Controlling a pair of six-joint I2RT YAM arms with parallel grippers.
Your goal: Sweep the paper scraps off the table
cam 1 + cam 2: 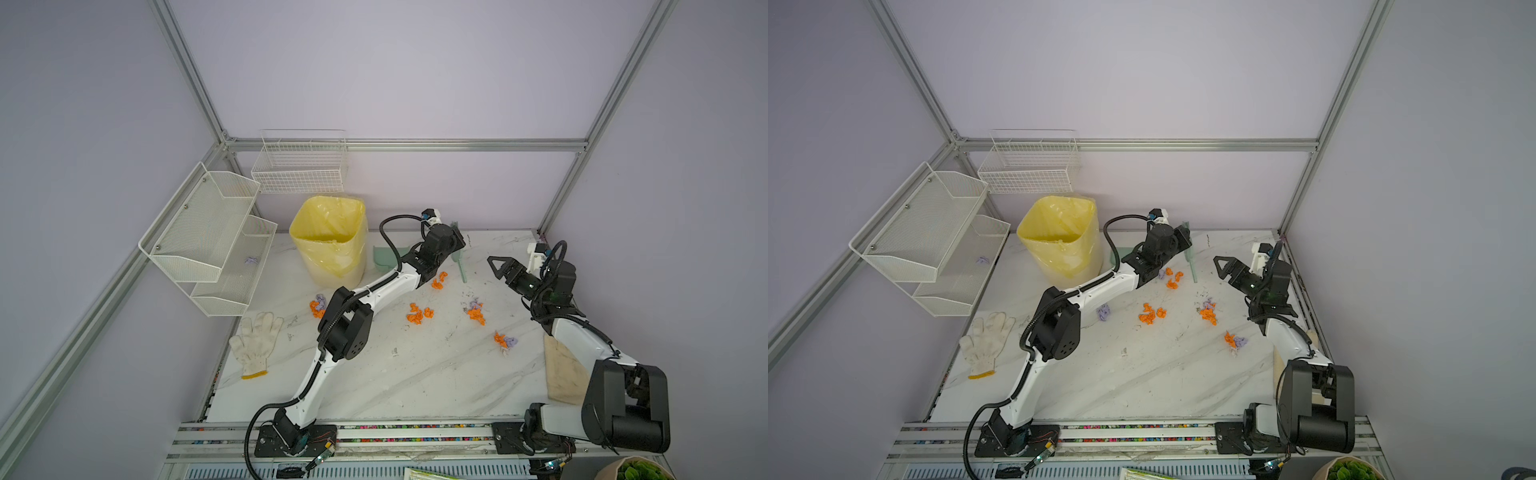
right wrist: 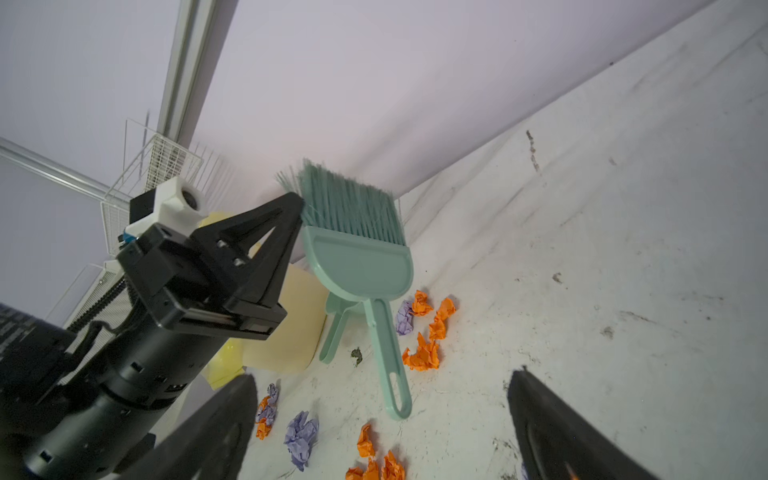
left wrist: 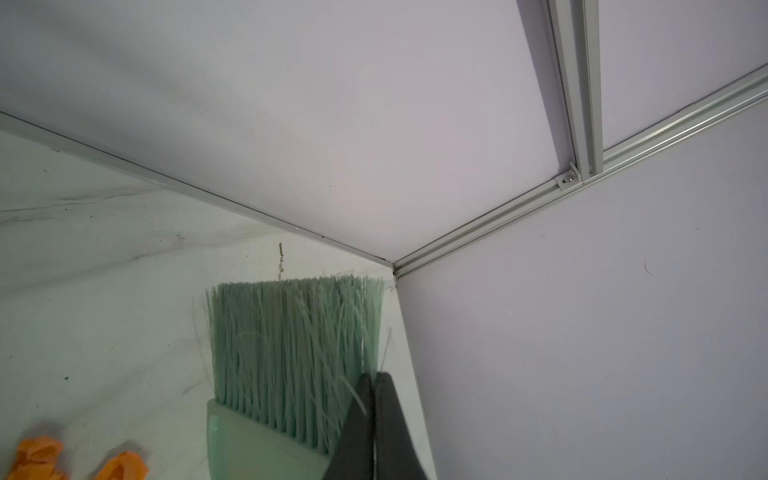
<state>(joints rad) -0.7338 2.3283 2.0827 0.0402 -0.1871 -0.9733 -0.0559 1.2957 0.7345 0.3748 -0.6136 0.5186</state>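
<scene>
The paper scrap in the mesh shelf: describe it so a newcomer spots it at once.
Start at the two-tier white mesh shelf on the left wall, beside the yellow-lined bin. In its lower tier lies one small lilac wad. Unlike the other paper scraps, it is off the table and alone.

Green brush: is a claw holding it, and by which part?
The left gripper seems to pinch the brush by the side edge of its bristles, not its handle. The right gripper is open, empty.
</scene>
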